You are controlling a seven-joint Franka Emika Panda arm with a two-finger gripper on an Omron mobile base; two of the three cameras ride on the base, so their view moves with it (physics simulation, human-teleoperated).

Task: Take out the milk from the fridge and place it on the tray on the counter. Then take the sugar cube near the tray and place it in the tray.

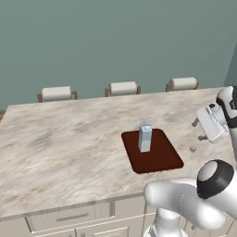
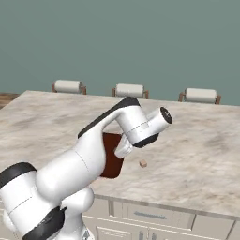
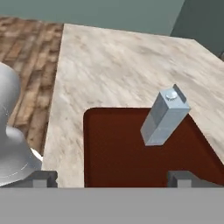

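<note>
The milk (image 1: 145, 138) stands upright in the middle of the dark reddish-brown tray (image 1: 159, 159) on the marble counter (image 1: 60, 148). My gripper (image 1: 199, 130) hovers above the counter to the right of the tray, open and holding nothing. The tiny tan sugar cube (image 1: 192, 149) lies on the counter just right of the tray, below the gripper. In the hand view the milk (image 3: 165, 117) leans across the tray (image 3: 113, 144), beyond the gripper (image 3: 113, 177), whose fingertips (image 3: 43, 177) sit far apart. From the right base view the arm covers most of the tray (image 2: 111, 159); the sugar cube (image 2: 143, 164) sits beside it.
Three stools (image 1: 123, 88) line the counter's far edge before a teal wall. Cream drawers (image 1: 69, 217) run under the near edge. The wooden floor (image 3: 26, 52) shows past the counter's near edge in the hand view. My arm's elbow (image 1: 215, 178) rises at the near right.
</note>
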